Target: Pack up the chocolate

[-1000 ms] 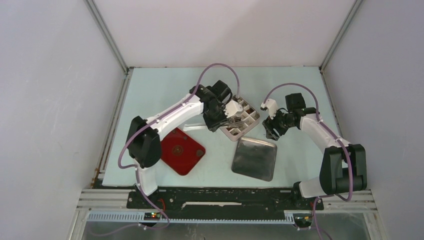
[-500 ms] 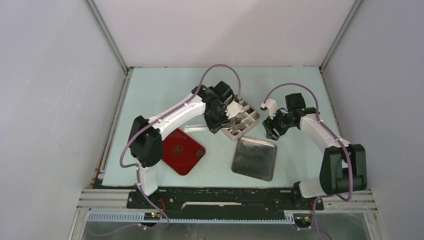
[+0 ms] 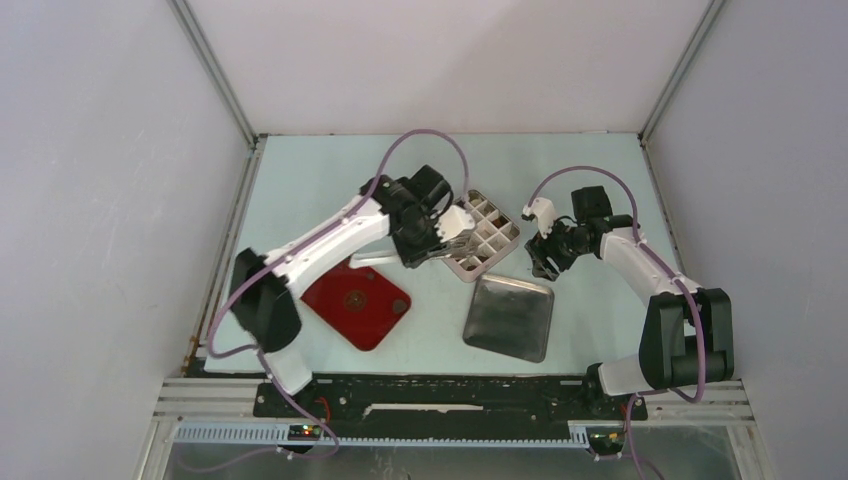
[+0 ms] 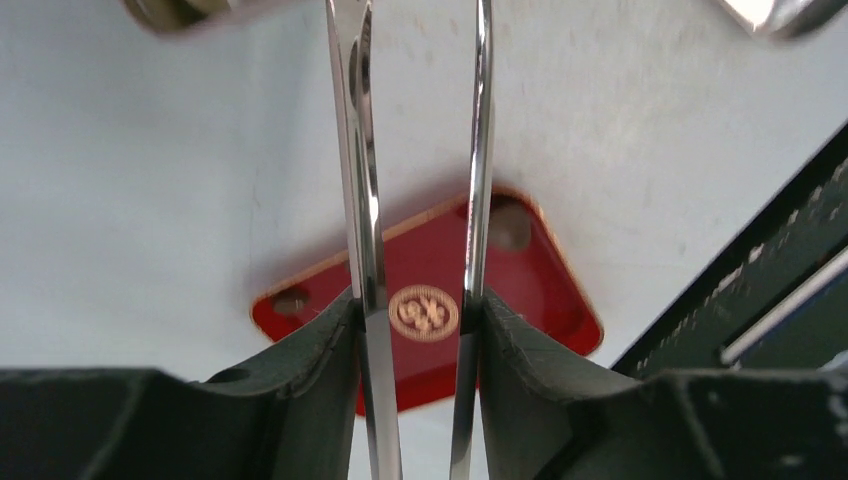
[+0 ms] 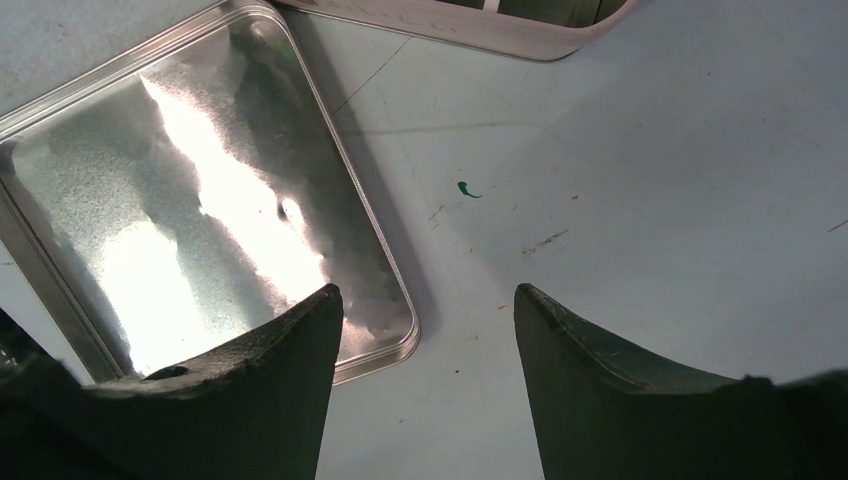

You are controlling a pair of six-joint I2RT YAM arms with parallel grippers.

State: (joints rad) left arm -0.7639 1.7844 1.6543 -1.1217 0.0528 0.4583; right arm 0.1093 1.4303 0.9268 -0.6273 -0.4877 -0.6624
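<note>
My left gripper (image 3: pixel 420 254) (image 4: pixel 420 310) is shut on metal tongs (image 4: pixel 360 200) (image 3: pixel 374 260), one tong arm pressed against each finger. The tongs reach out toward the compartment box; the red tray (image 3: pixel 357 303) (image 4: pixel 520 290) has a gold emblem in its middle. Two small dull round spots (image 4: pixel 508 225) lie on the tray, too blurred to tell whether they are chocolate. The beige compartment box (image 3: pixel 482 235) (image 5: pixel 480 25) sits right of the left gripper; its contents cannot be made out. My right gripper (image 3: pixel 545 262) (image 5: pixel 425 295) hangs open over bare table, nothing between its fingers.
A shiny metal tin lid (image 3: pixel 510 317) (image 5: pixel 200 200) lies in front of the box, its corner just left of the right gripper. White walls and aluminium posts close in the table on three sides. The arm bases and a black rail run along the near edge.
The left arm has moved slightly left and up, the tongs still by the compartment box. The right arm has not moved.
</note>
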